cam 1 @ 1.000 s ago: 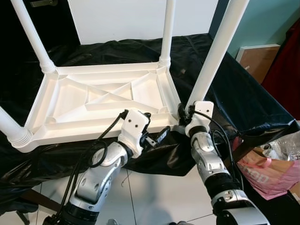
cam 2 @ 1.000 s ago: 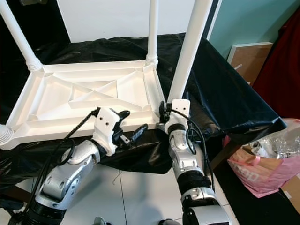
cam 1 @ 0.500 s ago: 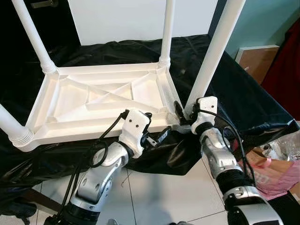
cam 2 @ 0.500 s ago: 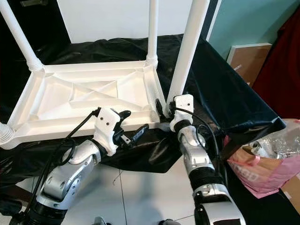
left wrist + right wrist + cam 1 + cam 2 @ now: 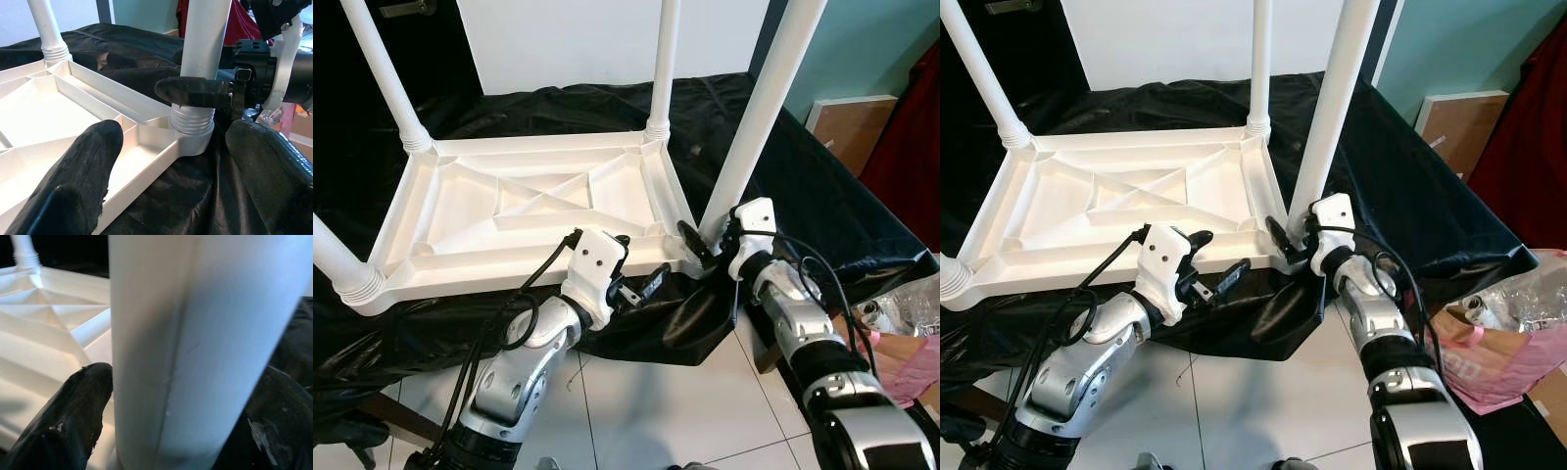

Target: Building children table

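A white plastic children's table (image 5: 509, 269) lies upside down on a black cloth (image 5: 822, 215), its legs pointing up. My right gripper (image 5: 710, 240) is shut on the base of the near right leg (image 5: 759, 117), just above its threaded collar (image 5: 191, 125). In the right wrist view its fingers (image 5: 73, 416) press against both sides of that leg (image 5: 195, 333). My left gripper (image 5: 641, 262) is open at the table's front rim, close to the same corner, holding nothing. Two far legs (image 5: 661, 59) and a near left leg (image 5: 333, 264) stand in their sockets.
The cloth-covered surface ends just before my arms, with white tiled floor (image 5: 646, 411) below. A pink bag (image 5: 901, 343) sits on the floor at the right. A brown board (image 5: 852, 122) leans on the teal wall. A white panel (image 5: 607, 39) stands behind the table.
My right forearm has swung out to the right while its gripper stayed at the base of the near right leg, the wrist turning around it. The left arm has not moved.
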Controlling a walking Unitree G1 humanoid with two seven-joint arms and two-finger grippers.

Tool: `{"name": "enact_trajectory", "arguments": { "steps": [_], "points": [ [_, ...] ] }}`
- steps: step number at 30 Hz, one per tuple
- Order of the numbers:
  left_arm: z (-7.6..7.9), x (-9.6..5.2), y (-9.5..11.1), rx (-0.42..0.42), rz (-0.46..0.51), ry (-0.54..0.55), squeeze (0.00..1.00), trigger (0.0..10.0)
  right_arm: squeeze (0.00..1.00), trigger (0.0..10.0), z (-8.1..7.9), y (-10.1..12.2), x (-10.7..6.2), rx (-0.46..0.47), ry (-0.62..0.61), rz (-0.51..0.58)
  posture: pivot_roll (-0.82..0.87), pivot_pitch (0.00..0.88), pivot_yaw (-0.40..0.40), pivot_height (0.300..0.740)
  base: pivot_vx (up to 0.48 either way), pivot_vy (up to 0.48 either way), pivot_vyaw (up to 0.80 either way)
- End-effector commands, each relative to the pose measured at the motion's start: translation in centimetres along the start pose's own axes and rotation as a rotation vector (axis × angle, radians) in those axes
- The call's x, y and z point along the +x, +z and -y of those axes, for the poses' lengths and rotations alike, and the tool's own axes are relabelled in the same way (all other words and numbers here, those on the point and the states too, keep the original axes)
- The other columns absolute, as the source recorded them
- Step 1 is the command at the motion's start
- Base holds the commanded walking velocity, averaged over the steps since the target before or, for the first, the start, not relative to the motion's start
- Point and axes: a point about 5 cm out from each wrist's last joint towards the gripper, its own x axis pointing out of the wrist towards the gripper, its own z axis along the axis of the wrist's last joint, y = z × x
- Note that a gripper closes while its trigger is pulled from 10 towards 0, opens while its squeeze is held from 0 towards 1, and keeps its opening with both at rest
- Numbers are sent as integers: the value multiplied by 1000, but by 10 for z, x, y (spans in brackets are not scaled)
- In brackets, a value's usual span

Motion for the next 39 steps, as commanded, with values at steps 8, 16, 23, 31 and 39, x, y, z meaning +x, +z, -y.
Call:
{"name": "enact_trajectory", "arguments": {
  "steps": [8,16,23,31,39],
  "points": [
    [3,2,-1,3,-11,-40,0,10000,0,10000,4,-1,3,2,126,-33,3,77,-45,740,0,0,0],
    [3,3,-1,4,-10,-38,0,10000,0,10000,4,-3,6,1,160,-53,15,77,-47,740,0,0,0],
    [1,2,-1,8,-13,-31,0,10000,0,0,5,-8,5,16,149,-71,19,75,-45,740,0,0,0],
    [0,2,0,12,-13,-29,0,10000,0,0,9,-12,3,32,121,-94,17,75,-43,740,0,0,0],
    [-1,2,1,12,-8,-28,0,10000,0,10000,11,-17,1,77,79,-117,19,69,-43,740,0,0,0]
  ]
}}
